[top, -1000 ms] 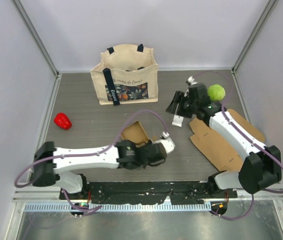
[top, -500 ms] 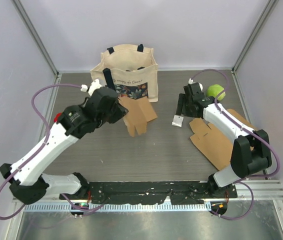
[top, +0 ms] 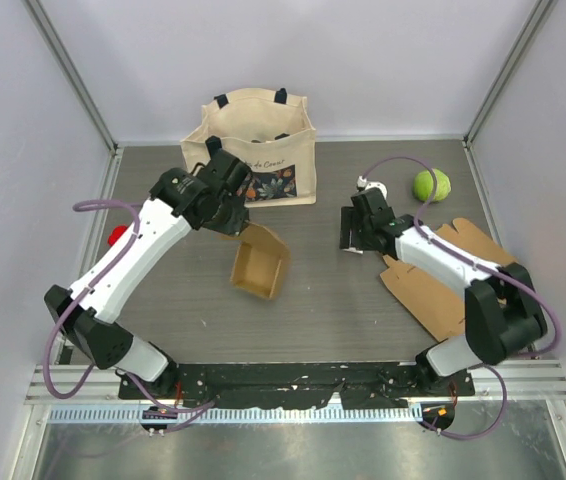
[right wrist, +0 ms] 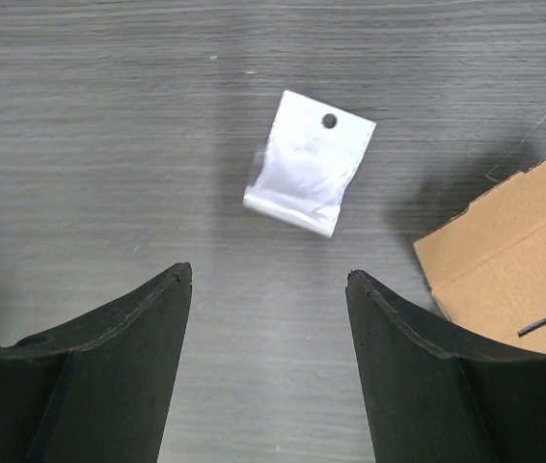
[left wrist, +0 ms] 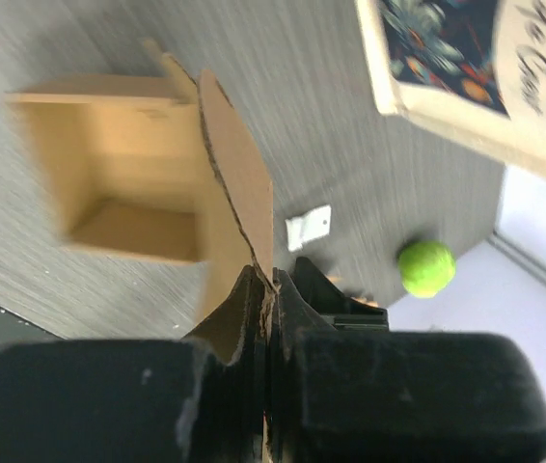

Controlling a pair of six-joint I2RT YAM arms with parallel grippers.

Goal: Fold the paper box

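Paper box [top: 259, 268]: half-erected, open side up, near the middle of the counter [top: 163, 290], in front of the tote bag [top: 253, 150]. It hangs from one tall flap, and I cannot tell whether its base touches the counter.
Left hand [left wrist: 271, 280]: pressed together, pinching the top edge of that flap. The wrist view shows cardboard sandwiched between the two fingers.
Right hand [right wrist: 268, 278]: spread wide and holding nothing. It hovers over a small white packet [right wrist: 310, 164], well apart from the box.
Nearby: a flat cardboard blank [top: 443, 280] lies just beside the right hand, and a tennis ball [top: 431, 185] sits behind it.
Step in hand (my reading): set the box down squarely so the flap can be folded over.
Doing it well: lower the box until the base sits flat, keeping the pinch near the flap's edge, since a one-flap hold lets the body swing and skew.
Second hand: bring the right hand across to brace a side wall before any fold. The walls look thin and will bow if pushed unsupported.
Risk: tearing or creasing the flap at its hinge line. The packet and the blank should be left alone.
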